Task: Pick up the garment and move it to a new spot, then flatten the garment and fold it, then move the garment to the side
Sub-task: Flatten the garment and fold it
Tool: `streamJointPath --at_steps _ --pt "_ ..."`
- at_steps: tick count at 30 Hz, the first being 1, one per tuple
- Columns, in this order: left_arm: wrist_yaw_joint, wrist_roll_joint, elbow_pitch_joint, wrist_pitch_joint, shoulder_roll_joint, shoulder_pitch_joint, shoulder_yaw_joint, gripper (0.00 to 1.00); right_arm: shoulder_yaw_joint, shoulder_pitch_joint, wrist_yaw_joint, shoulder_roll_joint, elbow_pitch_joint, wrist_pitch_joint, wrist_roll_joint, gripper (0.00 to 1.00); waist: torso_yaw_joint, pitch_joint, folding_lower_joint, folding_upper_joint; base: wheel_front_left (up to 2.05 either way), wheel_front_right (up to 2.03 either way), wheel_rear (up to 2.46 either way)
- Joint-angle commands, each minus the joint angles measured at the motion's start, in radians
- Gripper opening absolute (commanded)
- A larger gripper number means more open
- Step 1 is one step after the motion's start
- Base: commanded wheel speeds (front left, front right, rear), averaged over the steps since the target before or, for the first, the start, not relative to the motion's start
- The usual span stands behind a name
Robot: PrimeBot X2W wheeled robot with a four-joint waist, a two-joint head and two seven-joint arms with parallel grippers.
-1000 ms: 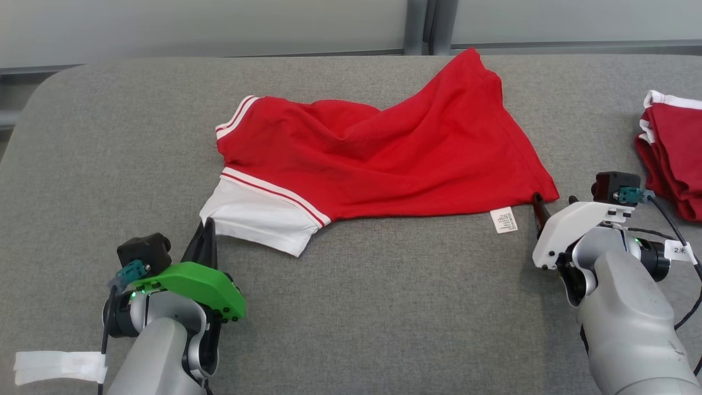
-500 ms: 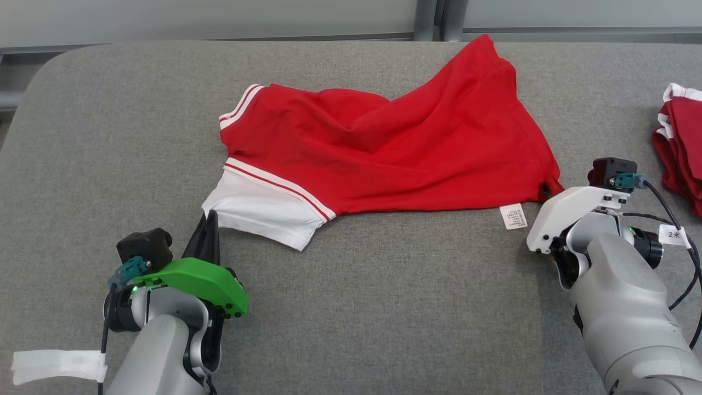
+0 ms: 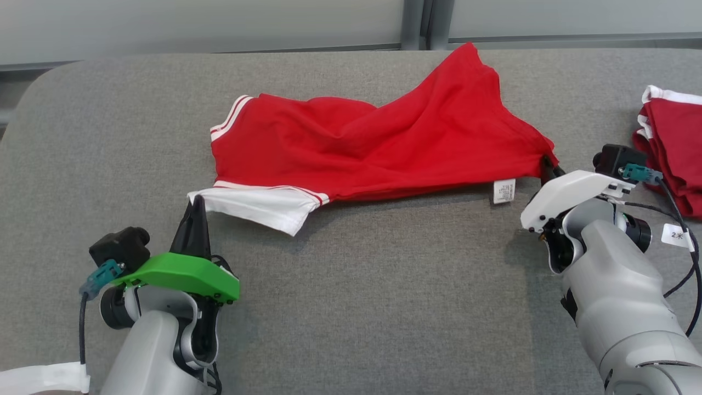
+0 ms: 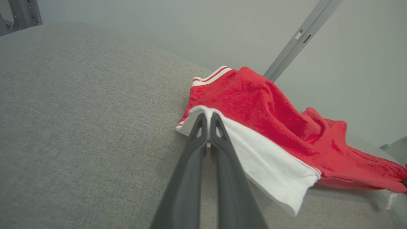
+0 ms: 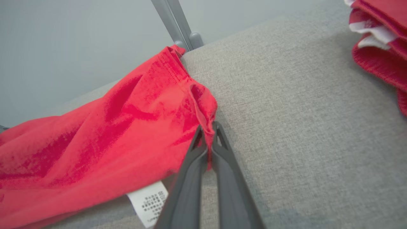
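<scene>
our left claw [image 3: 196,202] is pinched tight on the white sleeve [image 3: 258,204] of the red shirt [image 3: 373,142]. our right claw [image 3: 547,164] is pinched on its red bottom corner. the shirt lies across the gray table [image 3: 384,302], between both claws.

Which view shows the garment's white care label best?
The right wrist view: the care label is close and large, print visible, poking from under the red garment beside the right pincer. The head view shows the label small, unreadable; the left wrist view, a far sliver.
</scene>
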Motion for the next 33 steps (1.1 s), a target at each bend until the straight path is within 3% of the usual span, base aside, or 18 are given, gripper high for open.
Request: streamJointPath --at_steps 1,11,17,22,26,33 --pt "-0.016 -0.021 -0.020 -0.015 -0.005 0.011 0.014 0.00 0.029 0.006 -0.001 -0.005 -0.022 -0.021 0.037 0.00 -0.021 -0.023 0.0000 0.0054 0.00 0.00 0.00" --pt "-0.026 -0.050 -0.183 -0.063 -0.004 0.037 0.049 0.00 0.223 0.127 -0.001 -0.020 -0.296 -0.044 0.273 0.00 -0.089 -0.107 0.0000 0.0054 0.00 0.00 0.00" --pt "0.000 -0.039 -0.344 -0.065 0.012 0.080 0.064 0.00 0.289 0.279 -0.001 -0.078 -0.618 0.010 0.422 0.00 -0.127 -0.171 0.0000 0.0054 0.00 0.00 0.00" --pt "0.036 -0.020 -0.506 -0.045 0.042 0.110 0.075 0.00 0.259 0.423 -0.001 -0.113 -0.935 0.088 0.476 0.00 -0.156 -0.207 0.0000 0.0054 0.00 0.00 0.00" --pt "0.070 0.013 -0.683 -0.009 0.078 0.119 0.081 0.00 0.182 0.535 -0.001 -0.089 -1.243 0.190 0.454 0.00 -0.177 -0.216 0.0000 0.0054 0.00 0.00 0.00" --pt "0.102 0.078 -0.902 0.060 0.133 0.063 0.066 0.00 0.101 0.604 0.000 -0.033 -1.549 0.328 0.418 0.00 -0.188 -0.203 0.0000 0.0054 0.00 0.00 0.00"
